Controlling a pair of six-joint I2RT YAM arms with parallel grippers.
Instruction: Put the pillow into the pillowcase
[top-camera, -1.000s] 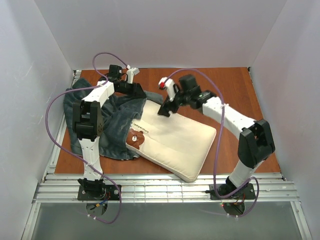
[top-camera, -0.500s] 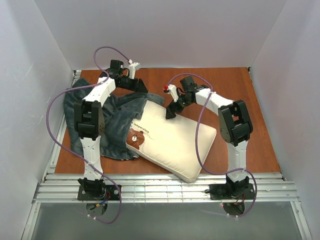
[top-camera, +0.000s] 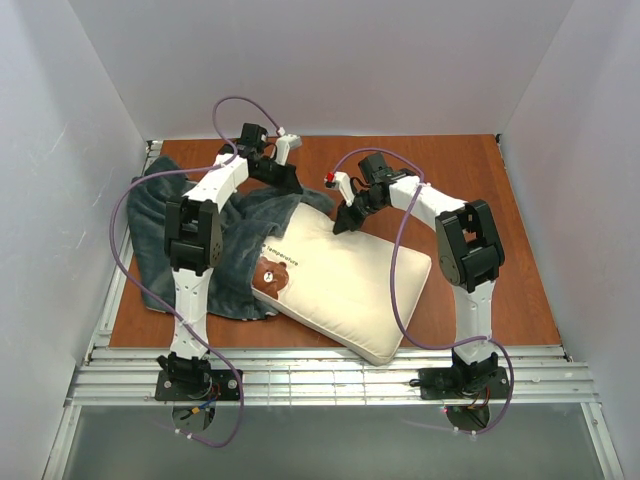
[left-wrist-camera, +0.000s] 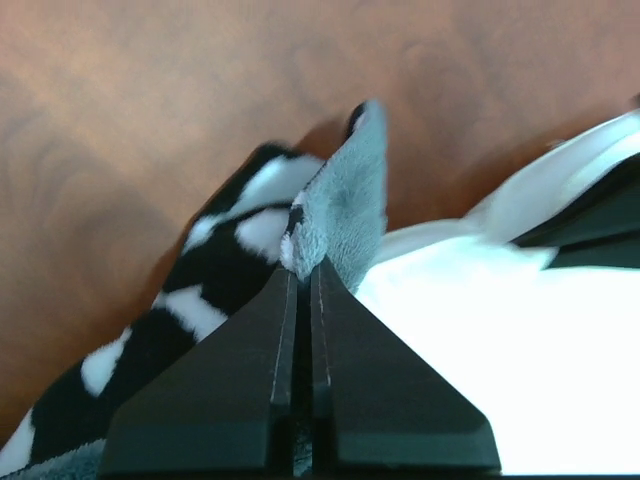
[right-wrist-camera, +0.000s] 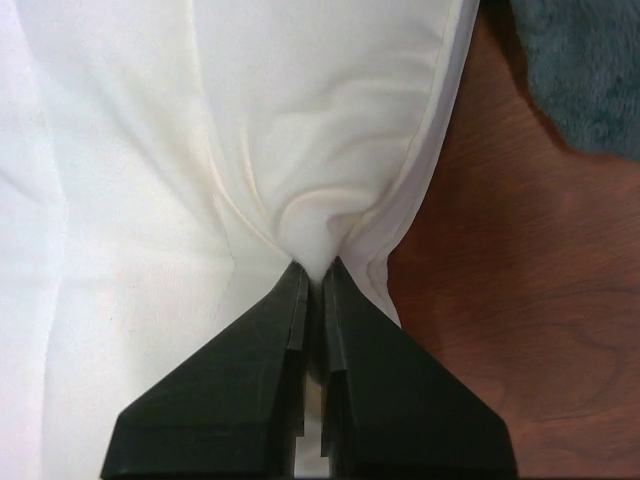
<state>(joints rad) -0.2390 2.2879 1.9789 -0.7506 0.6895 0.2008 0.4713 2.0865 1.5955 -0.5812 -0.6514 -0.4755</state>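
Note:
The cream pillow (top-camera: 355, 285) with a brown bear face lies slantwise on the table, its near-left corner overlapping the grey-teal pillowcase (top-camera: 230, 255). My left gripper (top-camera: 290, 183) is shut on the pillowcase's far edge, by the pillow's far corner. In the left wrist view a grey flap of the pillowcase (left-wrist-camera: 345, 205) stands up pinched at my left gripper (left-wrist-camera: 302, 266), with zebra stripes to the left and the pillow (left-wrist-camera: 500, 340) to the right. My right gripper (top-camera: 344, 224) is shut on a fold at the pillow's far edge. The right wrist view shows the pillow (right-wrist-camera: 300, 130) bunched into my right gripper (right-wrist-camera: 320, 266).
The brown wooden table (top-camera: 450, 180) is walled in white on three sides. A metal rail (top-camera: 330, 380) runs along the near edge. Purple cables loop over both arms. Part of the pillowcase (right-wrist-camera: 580, 70) shows at the right wrist view's top right.
Both grippers have shut: the left on the pillowcase edge after moving right, the right on the pillow's far edge after dropping onto it.

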